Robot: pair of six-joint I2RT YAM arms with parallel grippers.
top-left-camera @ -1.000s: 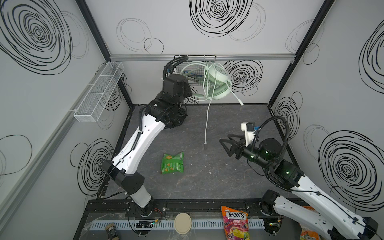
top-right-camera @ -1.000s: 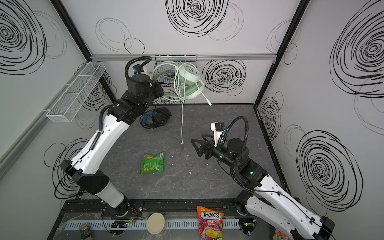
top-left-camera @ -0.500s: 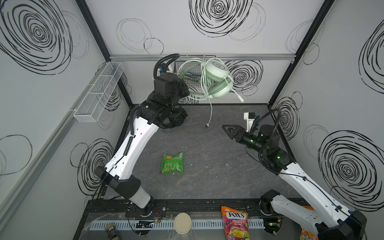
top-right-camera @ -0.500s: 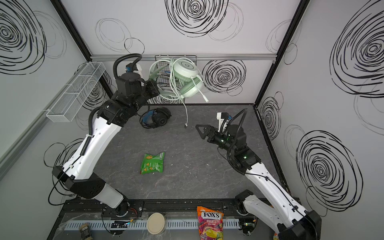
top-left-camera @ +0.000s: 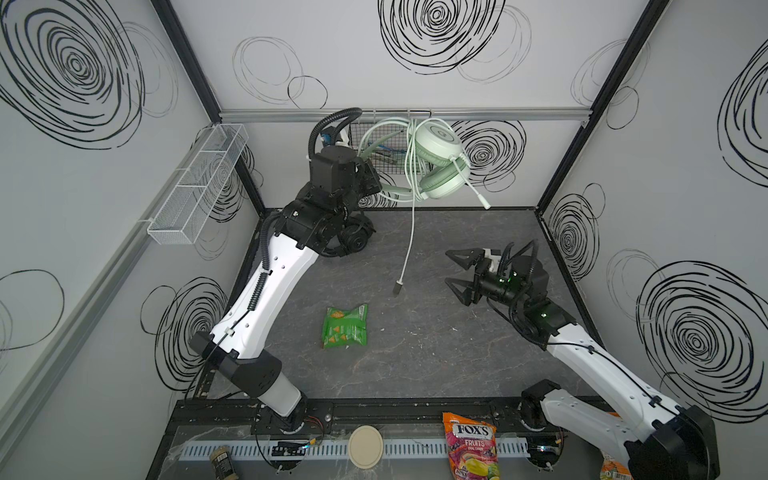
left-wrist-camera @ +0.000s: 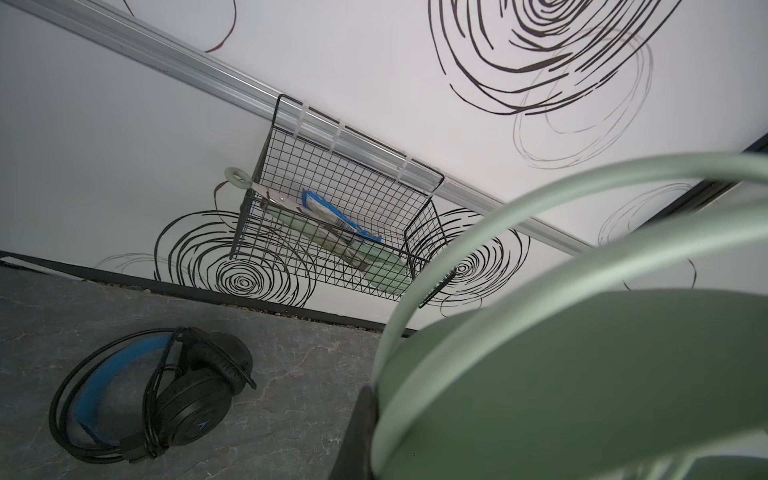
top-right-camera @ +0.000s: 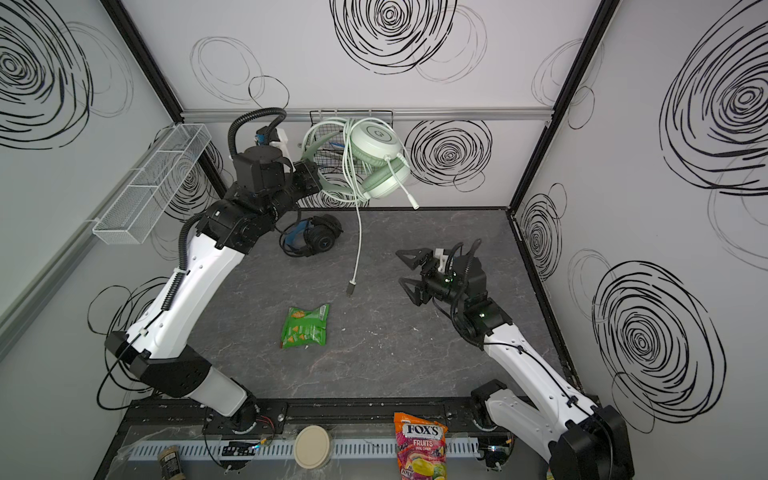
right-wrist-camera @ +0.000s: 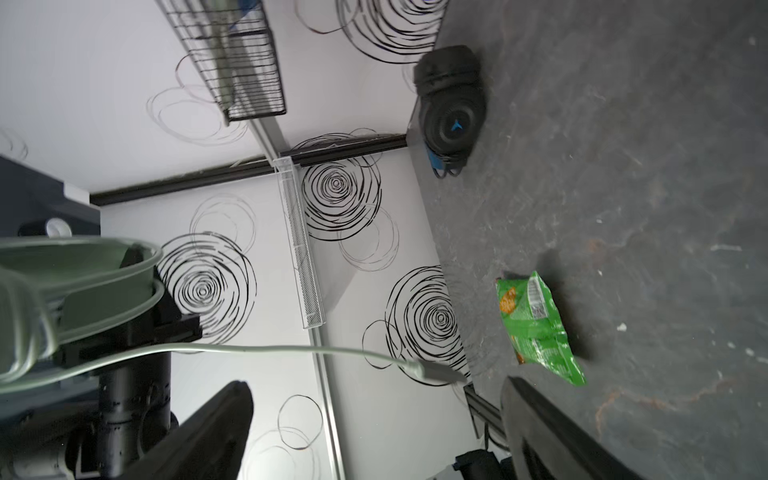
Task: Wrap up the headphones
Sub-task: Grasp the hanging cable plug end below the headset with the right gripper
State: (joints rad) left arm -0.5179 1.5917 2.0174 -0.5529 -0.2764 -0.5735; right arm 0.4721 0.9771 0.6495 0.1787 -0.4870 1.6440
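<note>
1. Jaws of the right gripper have spread wide; the pale whitish cable dangles free ahead of its tips.
2. Left gripper clamps the mint-green over-ear headset aloft.
3. Cable needs regrasping, I judge.

A candy bag at the front edge is showing "FOX'S" in both top views, with "FRUITS" beneath; the smaller print below is blurring out.

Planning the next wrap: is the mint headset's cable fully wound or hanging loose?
Partly wound: loops lie around the mint headset, but the cable tail hangs free, its plug dangling.
</note>
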